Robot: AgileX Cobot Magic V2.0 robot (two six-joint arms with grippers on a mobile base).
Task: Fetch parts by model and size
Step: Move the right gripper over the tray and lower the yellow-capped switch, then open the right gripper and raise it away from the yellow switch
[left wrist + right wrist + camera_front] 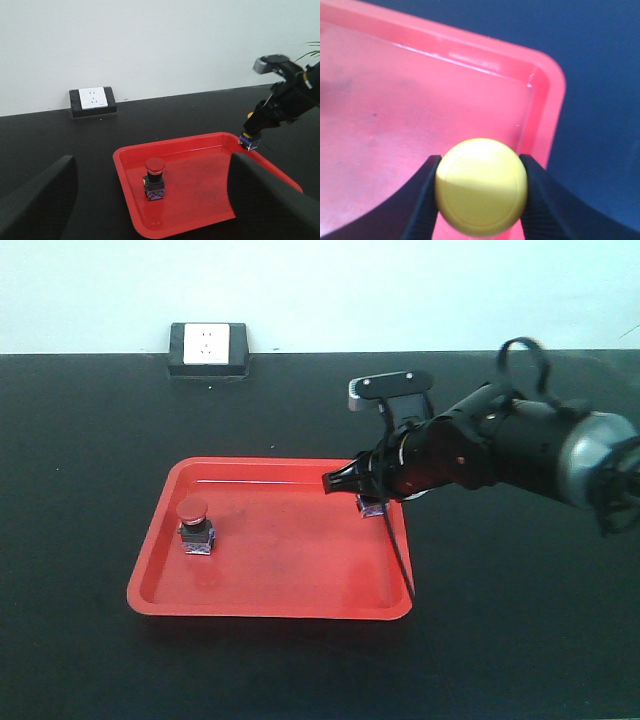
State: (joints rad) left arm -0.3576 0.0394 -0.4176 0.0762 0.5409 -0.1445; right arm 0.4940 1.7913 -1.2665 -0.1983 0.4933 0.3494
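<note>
A red-capped push-button part (195,525) stands upright in the left half of the red tray (290,565). My right gripper (348,481) is shut on the yellow cap of the other part (481,186), one finger (422,200) on each side. That part's bluish base (372,505) hangs at the tray's far right corner; I cannot tell whether it touches the floor. In the left wrist view my left gripper (151,165) stands open and empty, well back from the tray (210,185), with the red-capped part (154,177) framed between its fingers (45,200).
A white wall socket on a black box (208,348) sits at the back of the black table (80,490). A thin black cable (402,555) hangs from the right arm across the tray's right rim.
</note>
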